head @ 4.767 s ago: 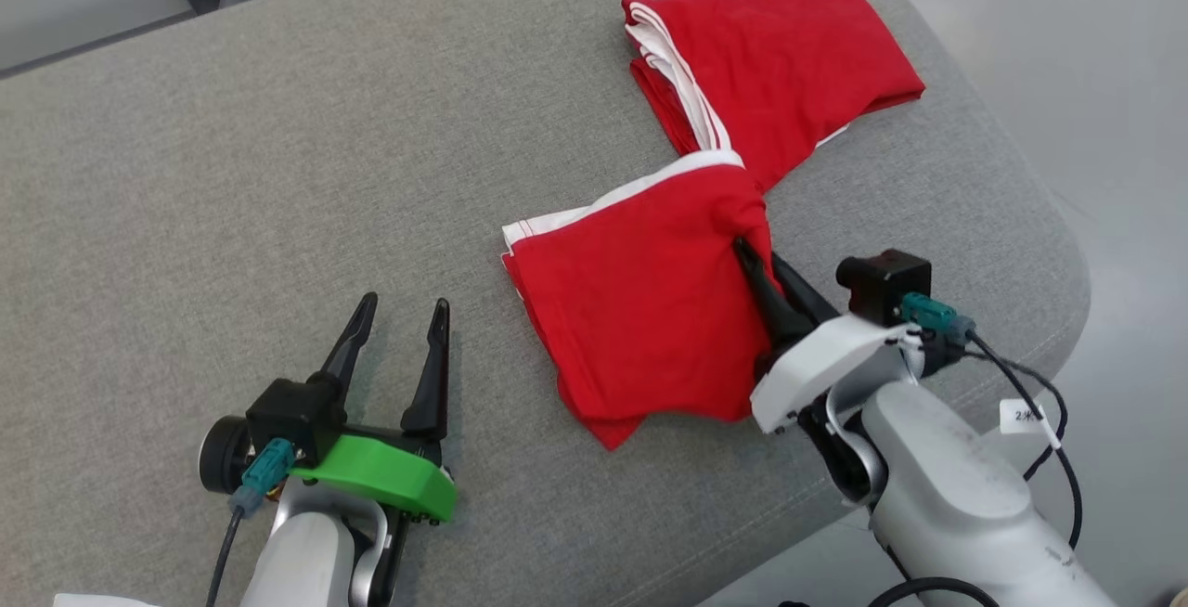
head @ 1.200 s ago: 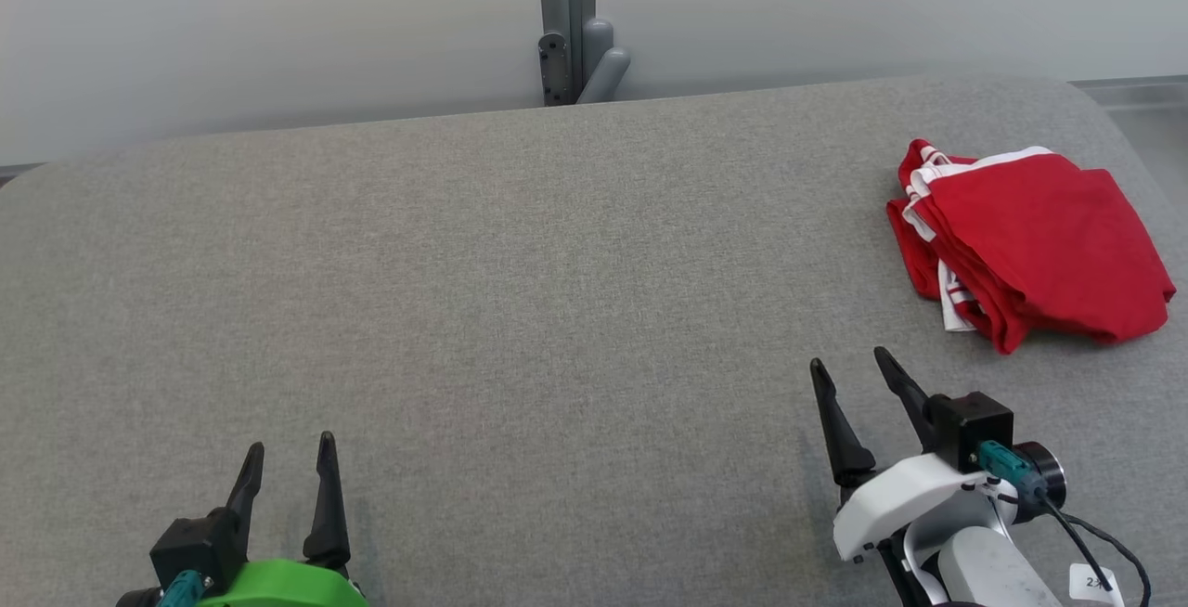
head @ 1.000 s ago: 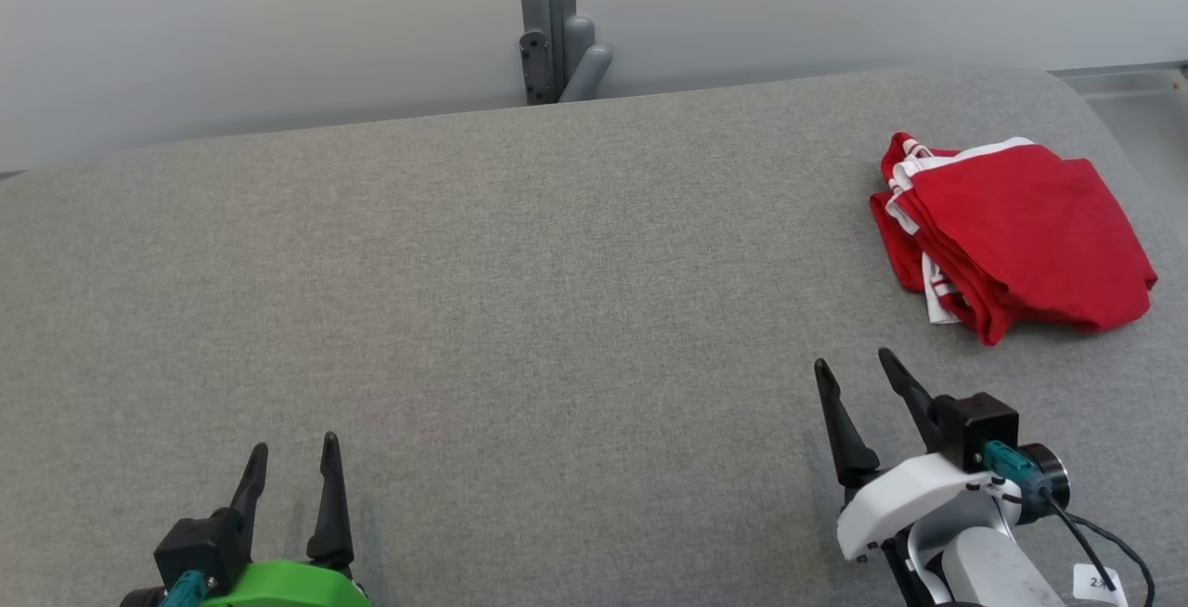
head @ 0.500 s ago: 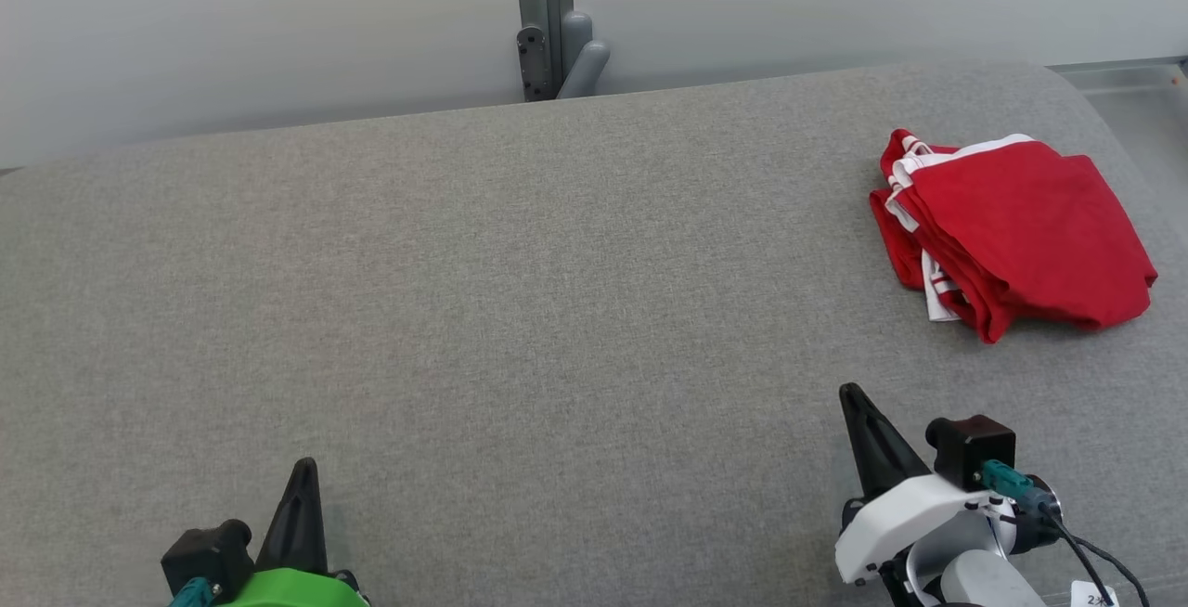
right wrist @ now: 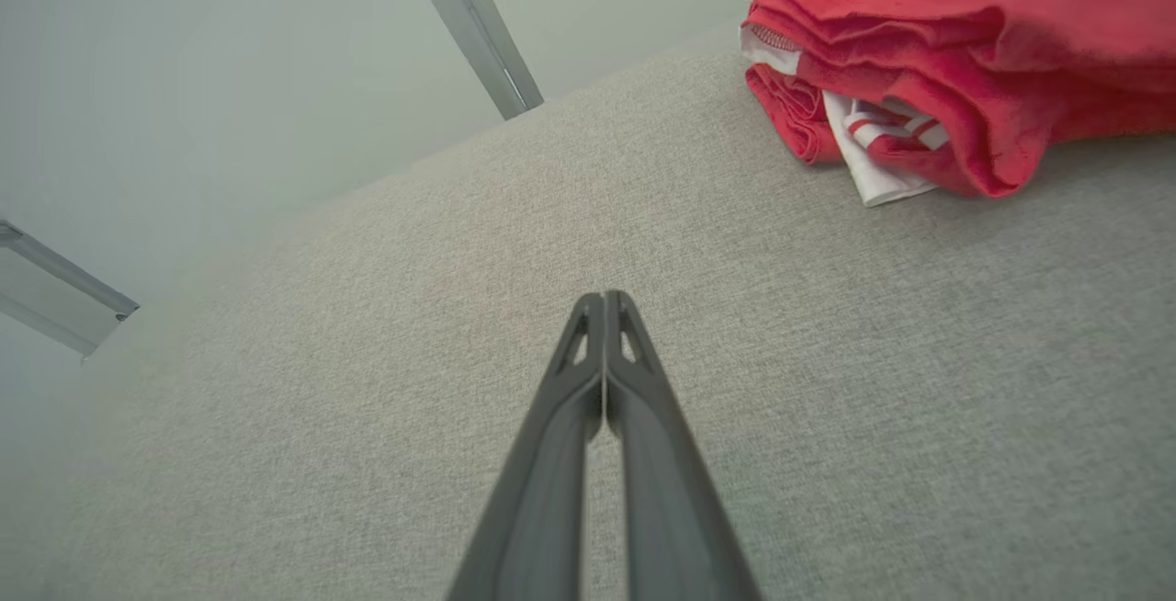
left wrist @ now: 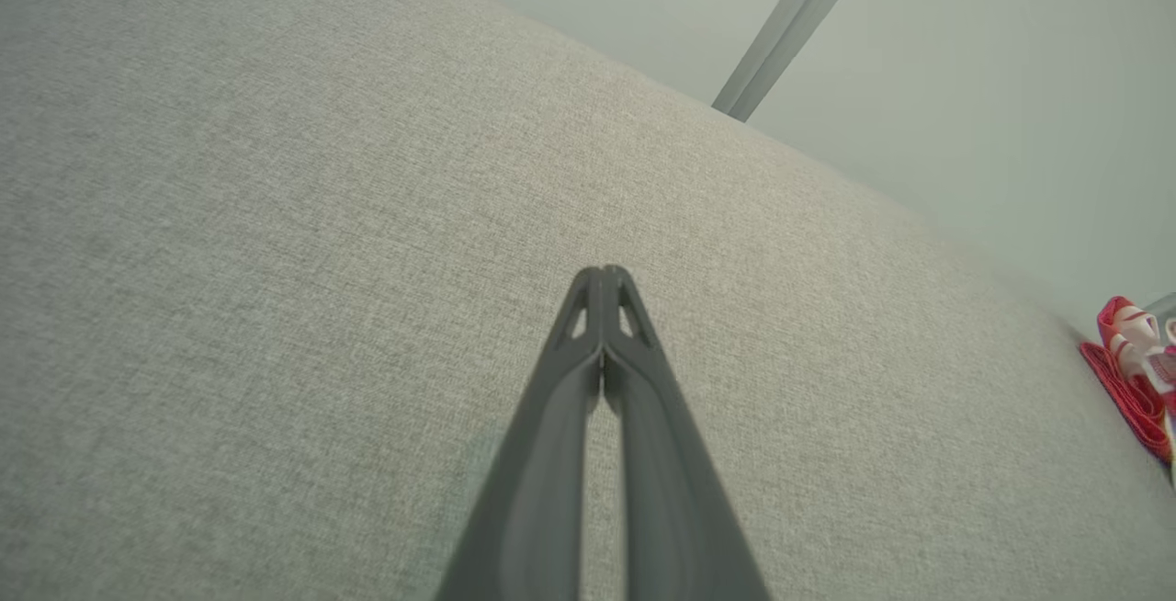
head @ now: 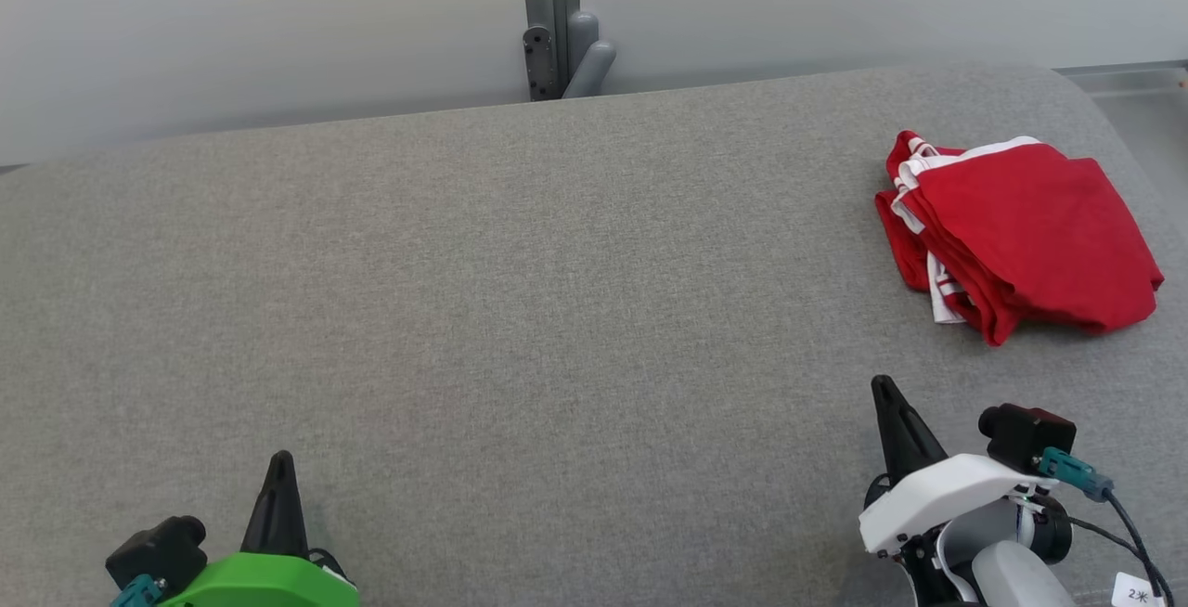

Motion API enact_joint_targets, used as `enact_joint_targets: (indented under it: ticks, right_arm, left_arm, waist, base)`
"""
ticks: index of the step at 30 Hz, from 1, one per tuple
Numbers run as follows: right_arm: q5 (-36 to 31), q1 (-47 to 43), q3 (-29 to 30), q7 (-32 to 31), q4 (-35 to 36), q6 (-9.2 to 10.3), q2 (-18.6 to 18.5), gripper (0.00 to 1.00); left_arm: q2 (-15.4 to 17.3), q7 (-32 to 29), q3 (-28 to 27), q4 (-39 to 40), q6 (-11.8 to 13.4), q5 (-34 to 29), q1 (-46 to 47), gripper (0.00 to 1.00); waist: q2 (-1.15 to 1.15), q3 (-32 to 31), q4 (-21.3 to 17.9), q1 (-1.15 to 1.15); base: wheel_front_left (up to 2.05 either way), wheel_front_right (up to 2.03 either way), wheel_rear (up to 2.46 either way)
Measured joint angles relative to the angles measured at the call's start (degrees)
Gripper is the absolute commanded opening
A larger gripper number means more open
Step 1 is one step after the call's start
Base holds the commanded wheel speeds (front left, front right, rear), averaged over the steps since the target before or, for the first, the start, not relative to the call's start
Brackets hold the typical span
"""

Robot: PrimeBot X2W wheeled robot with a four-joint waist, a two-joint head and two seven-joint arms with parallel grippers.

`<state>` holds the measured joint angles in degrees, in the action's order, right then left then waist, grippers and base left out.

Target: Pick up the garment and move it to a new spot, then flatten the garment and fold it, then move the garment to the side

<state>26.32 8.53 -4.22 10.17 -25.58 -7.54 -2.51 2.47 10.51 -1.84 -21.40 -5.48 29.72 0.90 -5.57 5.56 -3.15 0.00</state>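
Both have just snapped closed on nothing: the left end effector (head: 279, 463) and right end effector (head: 884, 391) sit near the grey tabletop's (head: 520, 291) front edge. The folded red garment (head: 1030, 231) lies far right (loose on the surface, in no container), so the task looks finished.

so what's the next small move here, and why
Probably none beyond parking both arms and stopping. The red garment lies folded in a compact stack at the right end of the grey table, apart from both grippers. The right gripper and the left gripper sit near the table's front edge, jaws shut on nothing. The task looks done.
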Motion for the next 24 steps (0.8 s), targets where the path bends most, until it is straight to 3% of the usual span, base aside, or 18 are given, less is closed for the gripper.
enact_joint_targets:
  ticks: [24]
  right_arm:
    - [20.50,0.57,3.60,-5.32,2.14,0.01,-0.02,0.00]
  left_arm:
    - [0.02,-5.06,-1.45,3.76,1.23,19.68,2.12,0.00]
  waist:
    - [-0.02,-0.03,0.68,0.00]
  base:
    - [0.00,0.00,0.00]
